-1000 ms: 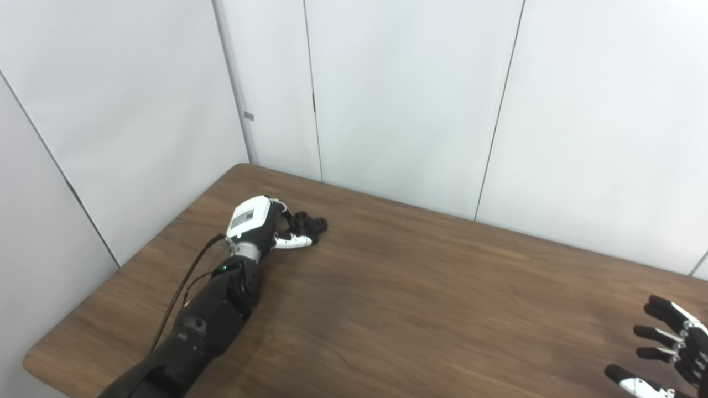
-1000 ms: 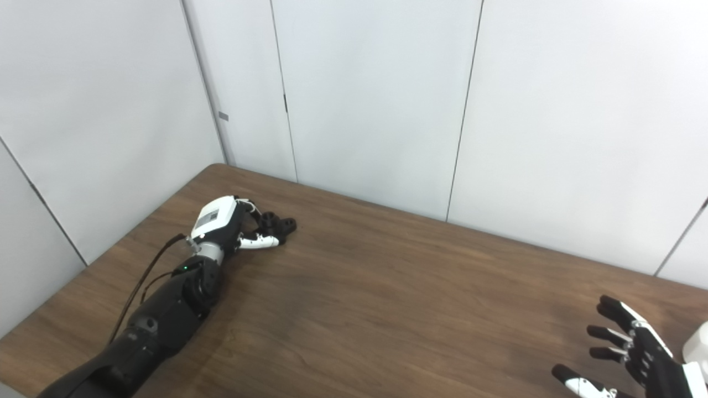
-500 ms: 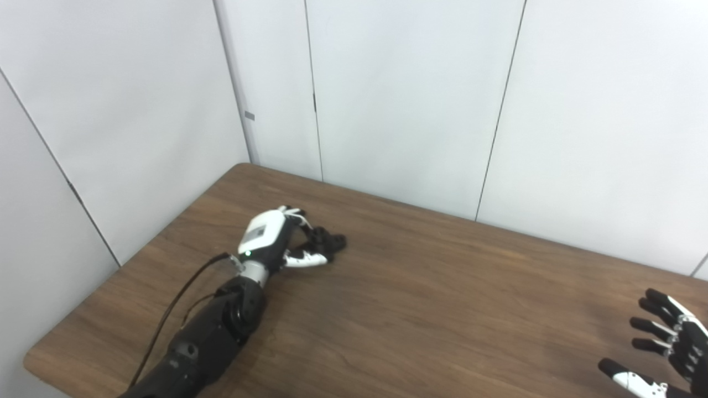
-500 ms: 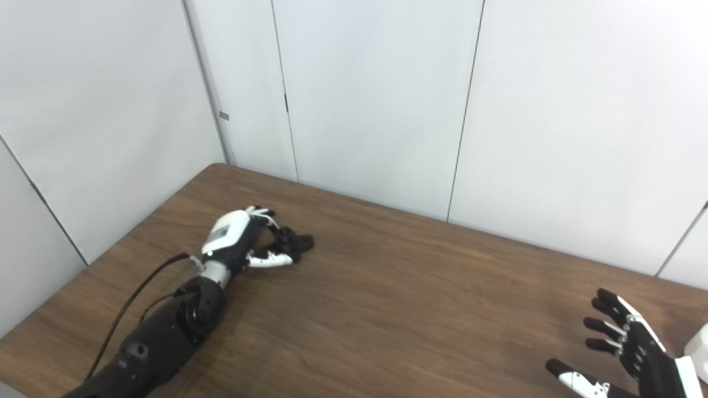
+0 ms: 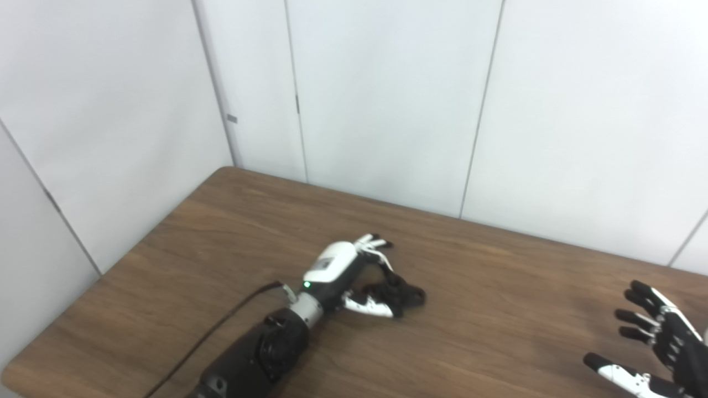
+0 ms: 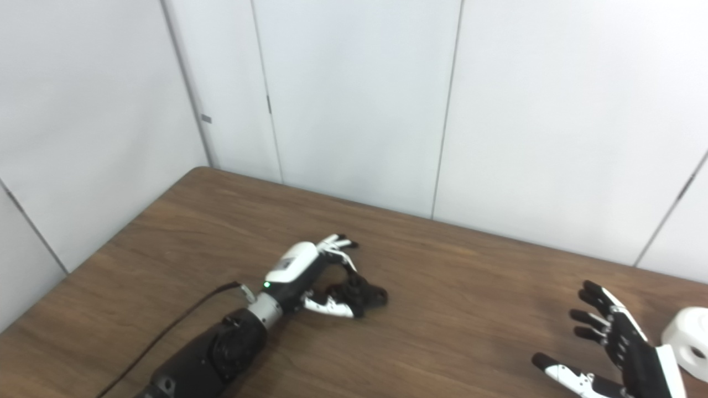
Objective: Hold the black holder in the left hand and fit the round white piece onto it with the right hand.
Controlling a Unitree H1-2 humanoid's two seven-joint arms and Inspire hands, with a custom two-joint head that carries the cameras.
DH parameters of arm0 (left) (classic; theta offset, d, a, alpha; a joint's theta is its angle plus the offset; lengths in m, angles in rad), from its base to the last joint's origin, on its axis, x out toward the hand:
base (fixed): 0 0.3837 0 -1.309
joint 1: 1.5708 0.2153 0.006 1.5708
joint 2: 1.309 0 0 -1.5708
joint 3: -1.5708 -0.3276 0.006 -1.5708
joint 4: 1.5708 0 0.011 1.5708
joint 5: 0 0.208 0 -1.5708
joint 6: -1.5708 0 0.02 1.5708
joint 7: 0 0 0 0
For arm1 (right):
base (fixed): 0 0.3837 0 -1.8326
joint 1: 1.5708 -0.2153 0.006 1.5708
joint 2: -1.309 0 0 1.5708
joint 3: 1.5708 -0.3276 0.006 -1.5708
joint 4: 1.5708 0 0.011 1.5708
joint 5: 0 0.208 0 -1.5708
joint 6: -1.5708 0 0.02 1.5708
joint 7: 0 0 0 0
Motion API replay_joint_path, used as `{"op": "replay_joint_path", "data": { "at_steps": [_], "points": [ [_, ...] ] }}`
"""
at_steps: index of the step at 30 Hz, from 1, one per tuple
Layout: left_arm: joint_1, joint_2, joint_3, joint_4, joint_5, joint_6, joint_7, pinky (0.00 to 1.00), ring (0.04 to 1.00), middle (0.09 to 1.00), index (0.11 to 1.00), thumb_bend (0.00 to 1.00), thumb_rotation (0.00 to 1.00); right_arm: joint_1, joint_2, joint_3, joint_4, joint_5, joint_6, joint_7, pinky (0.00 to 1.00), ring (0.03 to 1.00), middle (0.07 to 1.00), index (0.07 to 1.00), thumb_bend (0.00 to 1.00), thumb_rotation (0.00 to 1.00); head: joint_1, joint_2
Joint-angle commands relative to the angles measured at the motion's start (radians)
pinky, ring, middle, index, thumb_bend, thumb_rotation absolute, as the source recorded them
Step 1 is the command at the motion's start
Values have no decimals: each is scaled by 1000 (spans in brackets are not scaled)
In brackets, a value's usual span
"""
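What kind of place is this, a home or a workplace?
Probably a lab or test cell rather than a home: a bare wooden table is closed in by plain white wall panels, and the only things on it are a black holder and a round white piece.

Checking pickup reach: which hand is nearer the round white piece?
Right. The right hand is open just left of the round white piece; the left hand holds the black holder far across the table.

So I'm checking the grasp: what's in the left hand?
The black holder is in the left hand, gripped between its thumb and fingers. The hand covers the holder's near side.
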Motion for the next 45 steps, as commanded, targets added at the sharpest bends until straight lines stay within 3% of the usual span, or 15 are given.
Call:
{"op": "replay_joint_path", "data": {
  "at_steps": [1, 9, 16, 21, 32, 38, 41, 43, 44, 45],
  "points": [
    [19, -21, -34, 18, 6, -20, -60, 866, 982, 883, 482, 525, 62, -36, -7, -8, -11, 2, -63, -19, 659, 735, 840, 849, 617, 0, -25, 9],
    [16, -67, -110, 47, 67, -66, -91, 833, 948, 869, 481, 524, 60, -40, -12, -2, 25, -10, -142, -24, 564, 697, 815, 829, 656, 6, -160, 44],
    [-18, -113, -166, 149, 138, -21, -114, 970, 969, 873, 482, 524, 57, -56, -8, 1, 69, -20, -182, -34, 568, 693, 812, 819, 685, 135, -245, 55],
    [-56, -116, -223, 223, 202, -7, -88, 947, 949, 867, 482, 525, 58, -62, -8, 2, 75, -40, -194, -47, 562, 689, 807, 810, 698, 176, -265, 55],
    [-64, -91, -252, 244, 203, 21, -92, 937, 944, 860, 483, 525, 57, -55, -13, -7, 32, -74, -173, -55, 545, 696, 826, 822, 690, 198, -314, 54],
    [-59, -71, -252, 247, 198, 14, -97, 948, 945, 871, 483, 524, 55, -83, -32, -24, -5, -90, -129, -45, 538, 673, 784, 811, 692, 208, -408, 45],
    [-58, -56, -252, 253, 197, -3, -92, 943, 949, 869, 484, 524, 55, -114, -58, -33, -17, -113, -92, -42, 516, 628, 738, 808, 671, 205, -511, 21],
    [-55, -43, -248, 251, 190, -12, -94, 940, 946, 867, 484, 524, 55, -134, -75, -36, -24, -142, -71, -49, 525, 636, 745, 809, 677, 222, -608, -4],
    [-55, -39, -247, 252, 187, -17, -94, 939, 944, 867, 484, 523, 54, -140, -78, -37, -25, -150, -64, -52, 534, 644, 752, 810, 685, 220, -608, -4],
    [-54, -33, -246, 257, 186, -29, -87, 934, 941, 864, 484, 523, 54, -151, -86, -42, -25, -159, -62, -58, 539, 651, 756, 810, 689, 219, -657, -17]
  ]
}}
